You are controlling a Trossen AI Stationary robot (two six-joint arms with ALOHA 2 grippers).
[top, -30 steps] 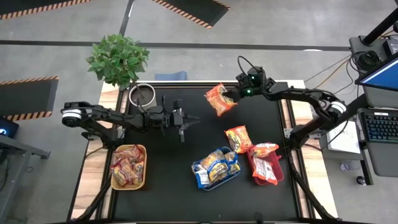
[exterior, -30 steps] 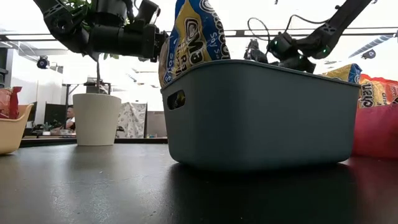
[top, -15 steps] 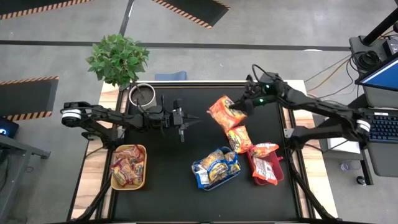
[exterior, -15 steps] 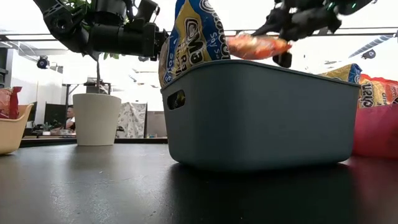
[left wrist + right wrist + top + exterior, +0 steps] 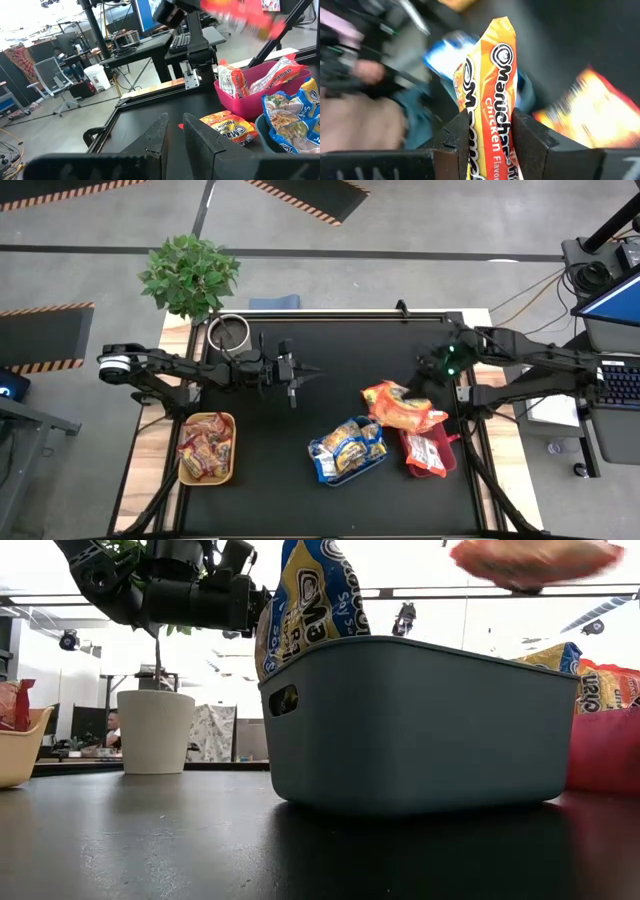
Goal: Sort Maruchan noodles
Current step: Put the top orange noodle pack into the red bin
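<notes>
My right gripper [image 5: 422,385] is shut on an orange Maruchan packet [image 5: 403,408], which hangs over the far end of the red tray [image 5: 441,467]. Another orange packet [image 5: 230,128] lies flat on the mat beside that tray. The red tray holds packets, the blue tray [image 5: 320,467] holds blue-and-yellow packets [image 5: 350,445], and the yellow tray [image 5: 228,420] holds red ones [image 5: 205,452]. My left gripper [image 5: 296,385] waits in the air left of the table's middle, with a narrow gap between its fingers [image 5: 161,134]. My right gripper pinches the orange packet between its two fingers [image 5: 532,137], on the end nearest the wrist [image 5: 490,142]. The fingers come slanting from the table's far right. The packet is lifted clear and lies roughly level, high above the trays [image 5: 535,560].
A white pot [image 5: 229,332] with a plant [image 5: 188,272] stands at the far left corner. Bare black mat [image 5: 330,340] lies across the far half and between the yellow and blue trays. Desks, chairs and a monitor stand beyond the table.
My right gripper has carried the orange packet from the table's far edge toward the near right, ending over the red tray's far end. It stayed shut on the packet, which now covers most of the orange packet lying on the mat.
</notes>
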